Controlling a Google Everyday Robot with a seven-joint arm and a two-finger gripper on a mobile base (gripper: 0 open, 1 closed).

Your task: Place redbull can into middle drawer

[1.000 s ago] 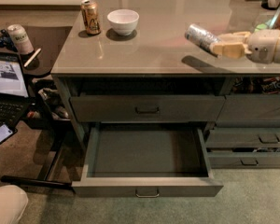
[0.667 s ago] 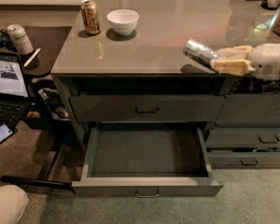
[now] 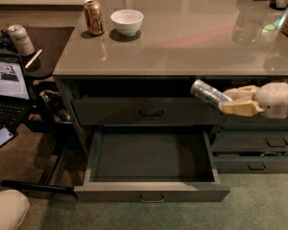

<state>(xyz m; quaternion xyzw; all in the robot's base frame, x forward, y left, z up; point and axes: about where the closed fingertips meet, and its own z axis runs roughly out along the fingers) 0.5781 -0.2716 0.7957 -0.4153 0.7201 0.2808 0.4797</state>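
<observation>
Holding the redbull can [image 3: 209,92] by one end, the gripper [image 3: 224,101] reaches in from the right with its fingers shut around it, in front of the cabinet and just below the counter [image 3: 192,47] edge. The redbull can sticks out up and to the left of the fingers, tilted well off upright. Below and left of the gripper, the middle drawer [image 3: 149,157] stands pulled out. Level with it to the left is the shut top drawer [image 3: 134,111]. Far above and left sit a bowl [image 3: 126,21] and a gold can [image 3: 93,17].

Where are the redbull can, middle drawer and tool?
redbull can [image 3: 207,91]: camera view, silver side wall.
middle drawer [image 3: 149,158]: camera view, bare floor, drawer pulled open.
tool [image 3: 224,101]: camera view, between fingertips, shut on the redbull can, above-right of the middle drawer.
</observation>
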